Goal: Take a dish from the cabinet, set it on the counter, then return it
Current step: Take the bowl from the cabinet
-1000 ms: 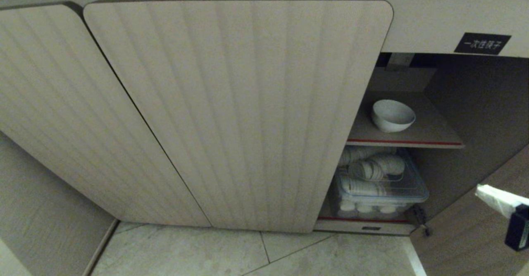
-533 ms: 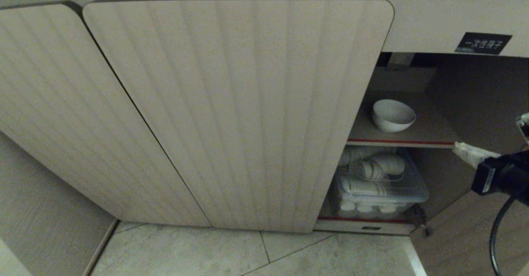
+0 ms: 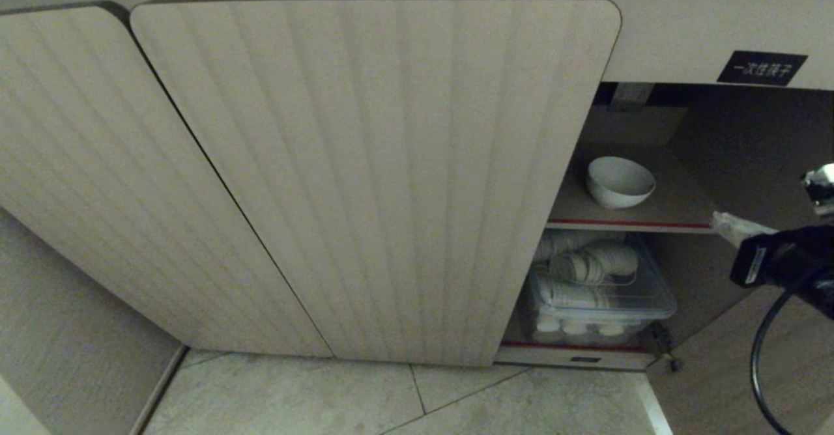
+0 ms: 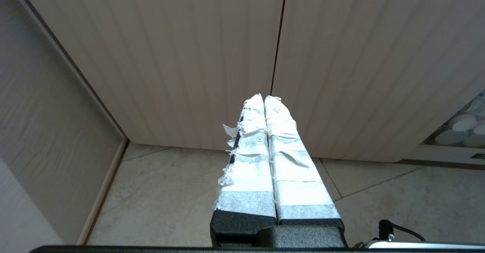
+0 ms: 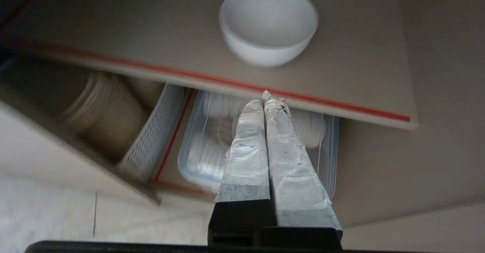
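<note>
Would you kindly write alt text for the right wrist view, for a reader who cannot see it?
The shut right gripper points at the red-edged shelf inside an open cabinet, where a white bowl stands upright beyond the fingertips, untouched. Below the shelf sit a clear plastic container and a white mesh basket.

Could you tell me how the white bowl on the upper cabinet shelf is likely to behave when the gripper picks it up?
The white bowl looks rigid and probably ceramic, so likely fragile if dropped. Its smooth rounded wall may slip between taped fingers. Standing upright on the bare shelf, it may slide rather than roll if nudged.
</note>
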